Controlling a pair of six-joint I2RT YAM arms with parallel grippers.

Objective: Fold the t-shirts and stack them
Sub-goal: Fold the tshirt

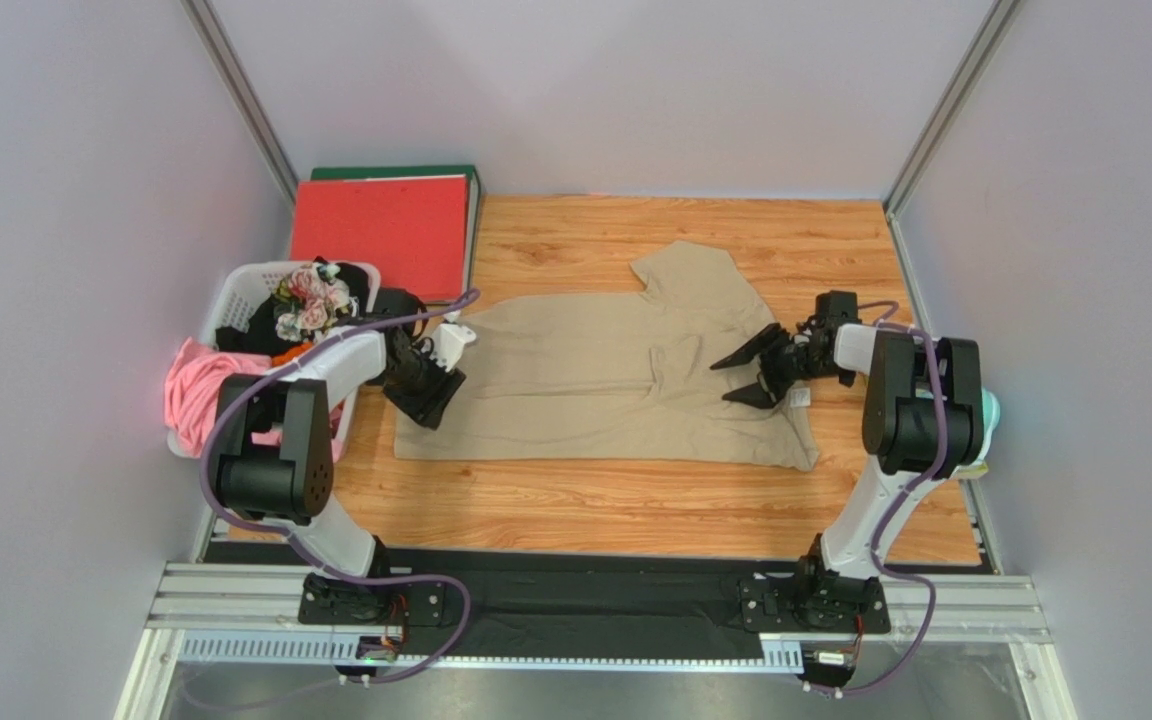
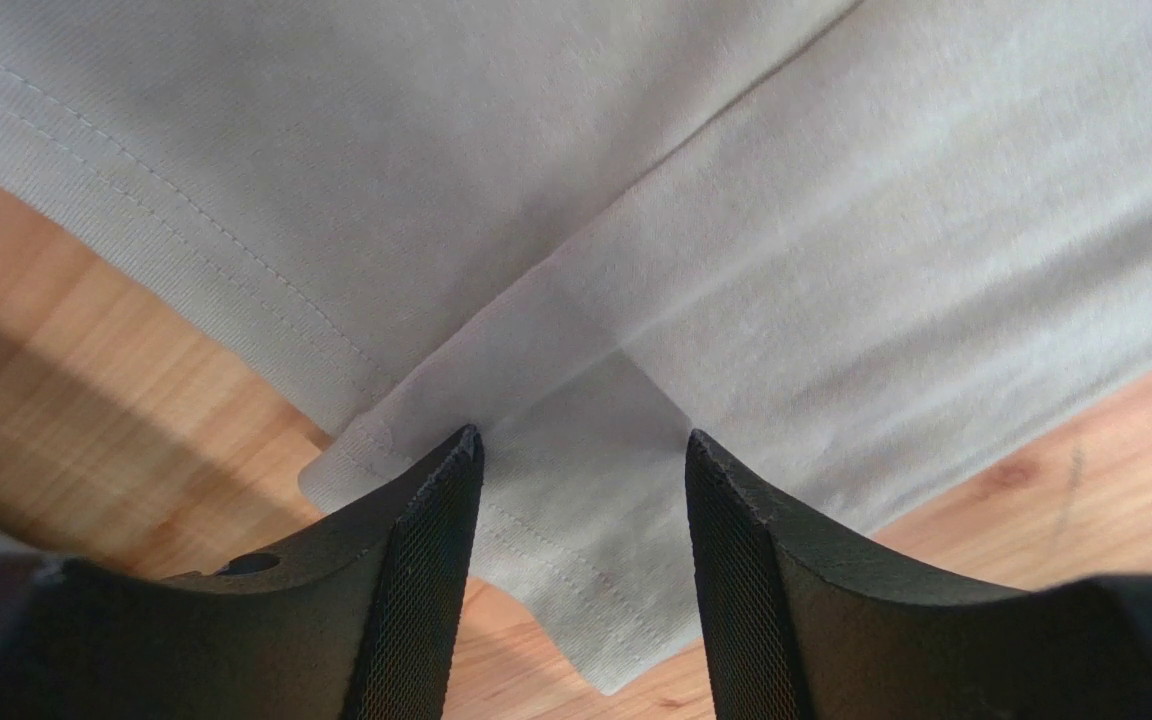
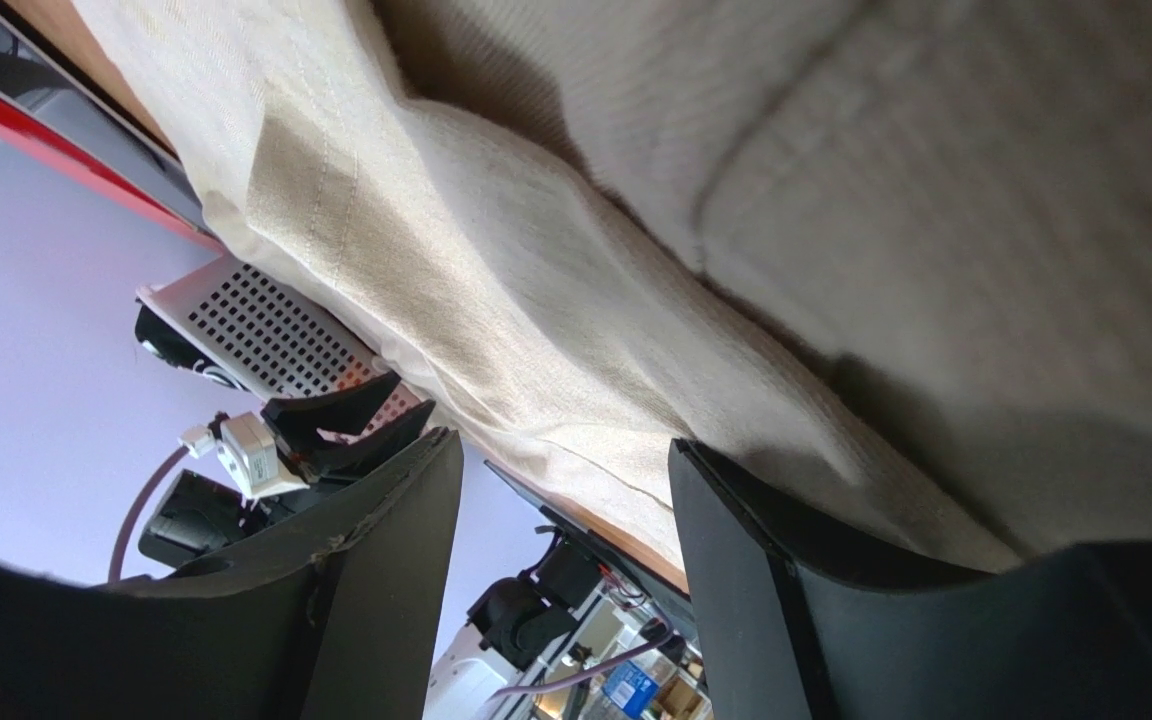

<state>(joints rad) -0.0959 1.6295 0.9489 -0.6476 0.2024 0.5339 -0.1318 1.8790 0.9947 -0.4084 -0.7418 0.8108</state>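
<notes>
A large plain tan-beige t-shirt (image 1: 597, 375) lies spread flat across the wooden table, one sleeve pointing to the back. My left gripper (image 1: 429, 398) is at the shirt's left edge. In the left wrist view the left gripper (image 2: 582, 450) is open, with a hemmed corner of the shirt (image 2: 597, 495) lying between its fingers and not pinched. My right gripper (image 1: 740, 375) is open low over the shirt's right part. In the right wrist view the right gripper (image 3: 564, 447) is open beside rumpled shirt cloth (image 3: 612, 300) and holds nothing.
A white laundry basket (image 1: 244, 285) with dark, floral and pink (image 1: 199, 393) clothes stands at the table's left edge. A red folder (image 1: 384, 228) lies at the back left. A teal thing (image 1: 991, 413) shows behind the right arm. Walls close in both sides.
</notes>
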